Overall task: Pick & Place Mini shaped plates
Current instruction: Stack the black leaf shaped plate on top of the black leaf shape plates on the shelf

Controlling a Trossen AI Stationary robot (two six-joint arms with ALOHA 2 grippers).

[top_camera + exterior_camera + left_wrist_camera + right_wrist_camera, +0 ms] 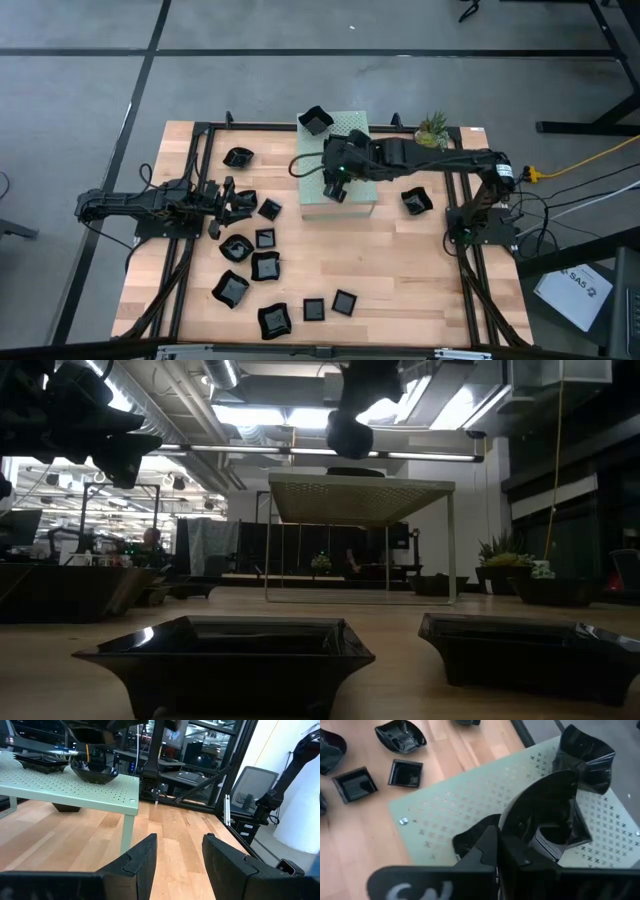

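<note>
Gripping a mini plate [547,815] edge-up, right end effector [495,847] clamped over green box [470,795]; left end effector [177,857] agape.

Grey concrete floor [90,90] is marked by dark lines at 12 o'clock. Ceiling ducts [250,435] and strip lights [260,415] are seen overhead.

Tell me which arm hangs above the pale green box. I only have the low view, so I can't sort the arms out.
Observer: The right arm. The high view shows the right pincer over the pale green box.
Operator: Is it carrying anything?
Observer: Yes. In the right wrist view it is shut on a wavy black plate, close above the box top.
Operator: And the other arm?
Observer: The left pincer is open and empty, well above the table and the loose plates left of the box.
</note>
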